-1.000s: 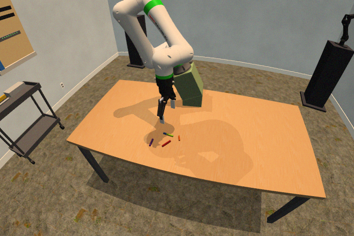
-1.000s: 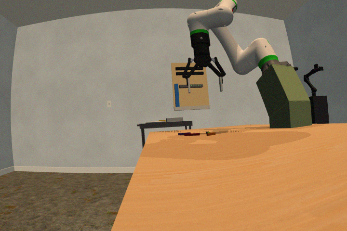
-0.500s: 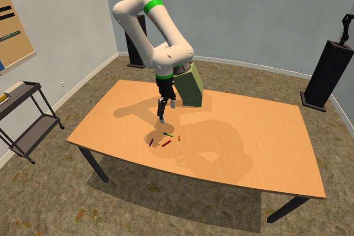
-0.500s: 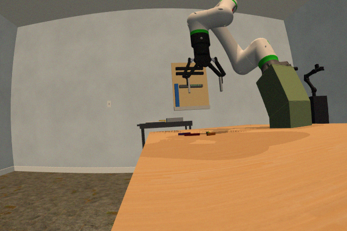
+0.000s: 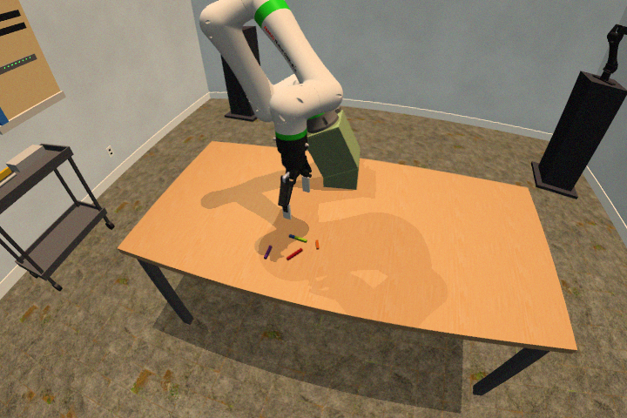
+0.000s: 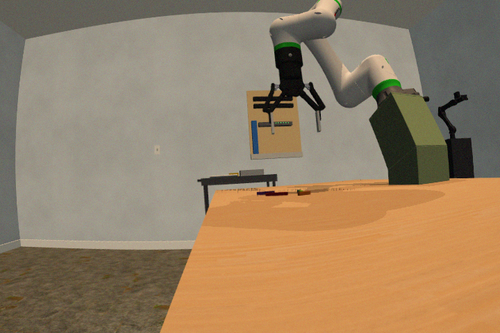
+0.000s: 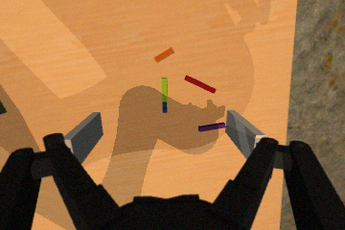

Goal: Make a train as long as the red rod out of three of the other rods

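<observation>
My gripper (image 5: 296, 198) (image 6: 295, 128) (image 7: 165, 122) is open and empty, high above the rods. A lime rod (image 5: 300, 239) (image 7: 164, 90) lies in line with a blue stretch (image 5: 292, 236) (image 7: 165, 107), with no visible gap. The blue stretch is about two rod widths long; I cannot make out a seam in it. Together they look about as long as the red rod (image 5: 294, 254) (image 6: 276, 193) (image 7: 200, 84), which lies apart at a slant. An orange rod (image 5: 317, 244) (image 6: 304, 192) (image 7: 164, 55) lies apart beyond the lime end. A purple rod (image 5: 267, 252) (image 7: 212, 126) lies apart near the right finger in the wrist view.
The wooden table (image 5: 472, 246) (image 6: 337, 275) carries the arm's green pedestal (image 5: 336, 158) (image 6: 416, 149) at its back edge. The table's front edge is beyond the purple and red rods. A dark cart (image 5: 43, 197) stands left of the table, on the floor.
</observation>
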Action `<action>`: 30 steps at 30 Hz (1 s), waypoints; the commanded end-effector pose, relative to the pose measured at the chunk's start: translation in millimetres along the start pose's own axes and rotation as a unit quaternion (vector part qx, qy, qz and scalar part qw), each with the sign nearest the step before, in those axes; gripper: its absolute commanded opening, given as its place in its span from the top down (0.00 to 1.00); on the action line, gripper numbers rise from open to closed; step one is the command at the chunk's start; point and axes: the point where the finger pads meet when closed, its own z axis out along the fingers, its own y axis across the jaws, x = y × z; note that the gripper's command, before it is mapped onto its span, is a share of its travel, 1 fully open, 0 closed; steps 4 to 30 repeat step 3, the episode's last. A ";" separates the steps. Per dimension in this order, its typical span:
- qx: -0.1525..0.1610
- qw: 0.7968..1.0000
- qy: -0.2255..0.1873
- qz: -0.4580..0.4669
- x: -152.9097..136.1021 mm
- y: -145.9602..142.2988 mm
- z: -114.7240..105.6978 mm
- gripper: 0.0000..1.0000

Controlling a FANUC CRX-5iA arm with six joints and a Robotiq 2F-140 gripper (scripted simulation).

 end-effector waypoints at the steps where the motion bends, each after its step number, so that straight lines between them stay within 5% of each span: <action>1: 0.000 1.000 0.000 0.000 0.1 0.1 -0.1 0.00; 30: 0.000 1.000 0.000 0.000 0.1 0.1 -0.1 0.00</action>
